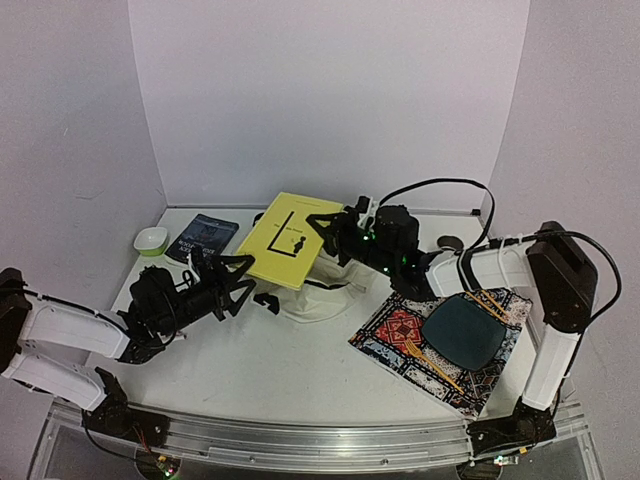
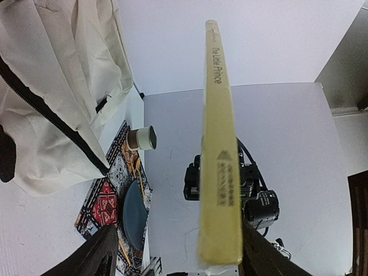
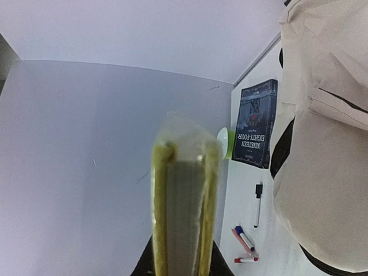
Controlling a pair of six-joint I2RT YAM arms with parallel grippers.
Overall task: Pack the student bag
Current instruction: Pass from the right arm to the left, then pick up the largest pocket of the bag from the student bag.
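Note:
The student bag [image 1: 325, 295] is a cream fabric backpack with black zipper lines, lying at mid-table; it also shows in the left wrist view [image 2: 52, 98] and the right wrist view [image 3: 322, 144]. A yellow book [image 1: 285, 240], "The Little Prince", is held above the bag. My right gripper [image 1: 335, 232] is shut on its far right edge, and the page edge sits between the jaws [image 3: 183, 259]. My left gripper [image 1: 232, 275] is open at the book's near left edge. The spine [image 2: 218, 172] rests against one finger [image 2: 259, 253], with a wide gap to the other.
A dark blue book [image 1: 201, 237] and a green-and-white bowl [image 1: 151, 240] lie at the back left. A patterned placemat [image 1: 400, 330] with a dark plate [image 1: 463, 328] and yellow cutlery is at the right, a cup [image 1: 451, 242] behind it. Pens [image 3: 244, 244] and a black marker [image 3: 257, 204] lie loose.

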